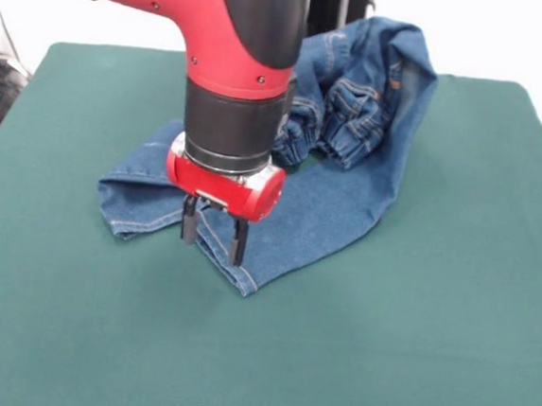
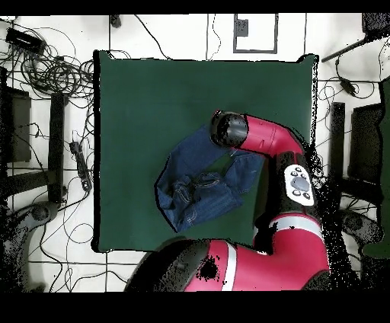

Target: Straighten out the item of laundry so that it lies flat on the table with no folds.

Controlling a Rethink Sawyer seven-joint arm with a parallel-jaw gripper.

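The blue denim jeans lie crumpled on the dark green table. The waist end is bunched up at the far side, and one leg runs toward the near left and folds back on itself. My gripper hangs just above the near hem of that leg, its two dark fingers wide apart and holding nothing. In the overhead view the jeans sit at the table's middle, with the arm's wrist over their upper right corner and the gripper itself hidden beneath it.
Cables and stands lie on the floor around the table. The robot's red arm reaches in over the table's right side in the overhead view.
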